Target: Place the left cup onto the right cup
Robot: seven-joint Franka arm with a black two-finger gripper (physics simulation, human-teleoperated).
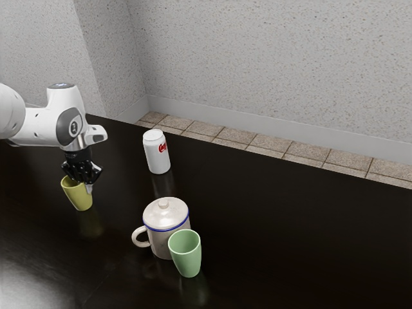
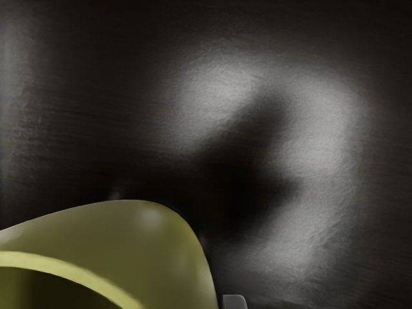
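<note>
End effector (image 1: 84, 185) clenches the rim of a tilted yellow-green cup (image 1: 78, 198) at the exterior view's left, well apart from the green cup (image 1: 185, 253).

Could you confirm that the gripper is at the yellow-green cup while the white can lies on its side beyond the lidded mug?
Not quite: the white can stands upright, not on its side, as the exterior view shows. The rest holds: the gripper is at the yellow-green cup, and the can is beyond the lidded mug.
</note>
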